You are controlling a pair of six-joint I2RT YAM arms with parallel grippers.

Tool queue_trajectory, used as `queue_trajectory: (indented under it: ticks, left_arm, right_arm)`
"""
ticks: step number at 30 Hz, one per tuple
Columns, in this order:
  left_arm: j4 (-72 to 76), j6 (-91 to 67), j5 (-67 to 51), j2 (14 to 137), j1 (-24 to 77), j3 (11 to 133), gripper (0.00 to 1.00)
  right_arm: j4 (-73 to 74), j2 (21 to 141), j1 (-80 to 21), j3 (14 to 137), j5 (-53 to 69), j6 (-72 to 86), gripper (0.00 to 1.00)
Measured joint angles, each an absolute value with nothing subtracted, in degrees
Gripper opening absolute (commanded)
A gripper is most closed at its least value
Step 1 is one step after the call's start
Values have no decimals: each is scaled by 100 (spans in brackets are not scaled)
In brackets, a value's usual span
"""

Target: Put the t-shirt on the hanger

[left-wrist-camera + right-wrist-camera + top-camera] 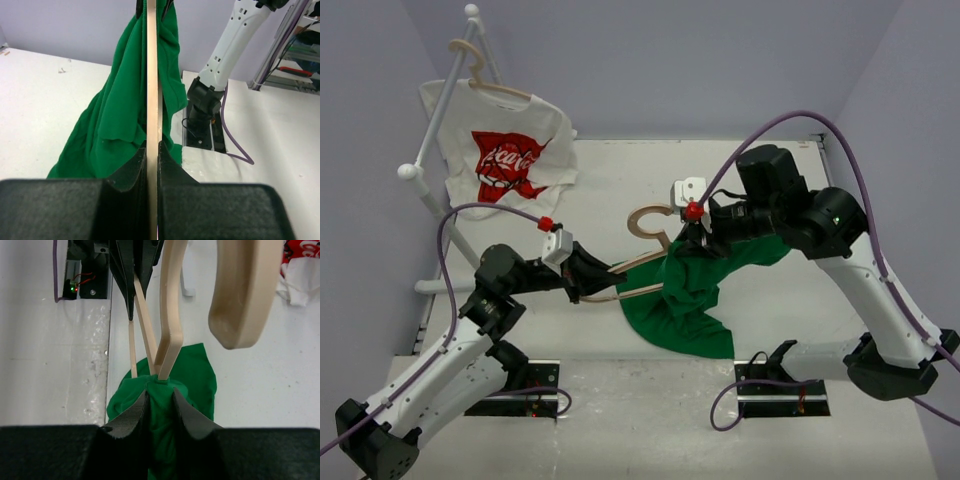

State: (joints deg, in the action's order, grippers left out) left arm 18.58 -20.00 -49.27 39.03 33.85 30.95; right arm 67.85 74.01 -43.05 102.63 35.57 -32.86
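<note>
The pale beige hanger point(642, 262) is held off the table in the middle, its thick hook point(646, 219) pointing to the back. My left gripper point(600, 281) is shut on the hanger's left end; in the left wrist view the thin wood point(152, 75) runs straight up from between the jaws point(152, 152). The bright green t-shirt point(692, 298) hangs bunched over the hanger's right end and trails onto the table. My right gripper point(688, 240) is shut on a fold of that green cloth point(161, 412) right where the hanger's shoulder point(169, 320) enters it.
A white shirt with a red logo point(512, 152) hangs on another beige hanger on a white rack point(438, 118) at the back left. Purple cables point(790, 122) loop over both arms. The arms' base plates point(772, 396) lie at the near edge.
</note>
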Motion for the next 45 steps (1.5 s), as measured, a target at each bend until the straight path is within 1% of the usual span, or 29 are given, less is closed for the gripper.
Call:
queue_trajectory:
  ticks: [4, 9, 10, 11, 12, 13, 14, 19, 25, 26, 29, 30, 32, 33, 35, 37, 40, 45]
  left_arm:
    - [1376, -1735, -4688, 3948, 3415, 3516, 0]
    - [1244, -1629, -4427, 3900, 3507, 3607, 0]
    - [1229, -1618, -4413, 3896, 3507, 3607, 3]
    - [1207, -1591, -4387, 3892, 3507, 3607, 17]
    - [1180, -1560, -4352, 3891, 3507, 3611, 40]
    - [1157, -1534, -4304, 3889, 3507, 3619, 78]
    - [1177, -1524, -4142, 3888, 3505, 3643, 99]
    - [1388, -1600, -2844, 3842, 3446, 4125, 100]
    - [1407, -2110, -1328, 3418, 3446, 4153, 100]
    - [1424, -2230, -1148, 3321, 3446, 4091, 97]
    - [1633, -2631, -883, 2965, 3446, 3646, 72]
    - [1769, -2766, -877, 2908, 3446, 3465, 68]
    - [2189, -3076, -927, 2882, 3446, 2984, 72]
    - [2419, -3233, -974, 2918, 3448, 2710, 76]
    - [2806, -3514, -1086, 3258, 3473, 2211, 80]
    - [3118, -3798, -1154, 3844, 3534, 1868, 80]
    - [3556, -4117, -1246, 4775, 3753, 1694, 71]
    - [4517, -4526, -1424, 5992, 4146, 1861, 63]
  right_arm:
    - [6312, 7041, -4298, 9989, 3522, -3301, 0]
    - [5770, 6652, -4311, 9515, 3452, -3306, 0]
    - [5742, 6647, -4311, 9495, 3447, -3306, 0]
    - [5716, 6646, -4311, 9479, 3439, -3307, 0]
    - [5683, 6643, -4311, 9460, 3420, -3306, 0]
    - [5647, 6637, -4311, 9434, 3398, -3300, 0]
    - [5627, 6621, -4313, 9383, 3402, -3262, 0]
    - [5371, 6394, -4352, 8782, 3282, -3095, 0]
    - [4744, 6091, -4220, 8177, 2628, -2856, 0]
    - [4614, 6048, -4187, 8116, 2484, -2804, 0]
    - [4283, 5937, -4138, 7995, 2034, -2613, 0]
    - [4185, 5905, -4132, 7971, 1909, -2552, 0]
    - [4015, 5847, -4128, 7935, 1655, -2411, 0]
    - [3940, 5821, -4128, 7923, 1545, -2337, 0]
    - [3795, 5767, -4126, 7896, 1407, -2198, 0]
    - [3669, 5692, -4123, 7825, 1319, -2094, 0]
    - [3520, 5514, -4123, 7651, 1301, -1971, 0]
    - [3411, 5148, -4123, 7429, 1321, -1827, 0]
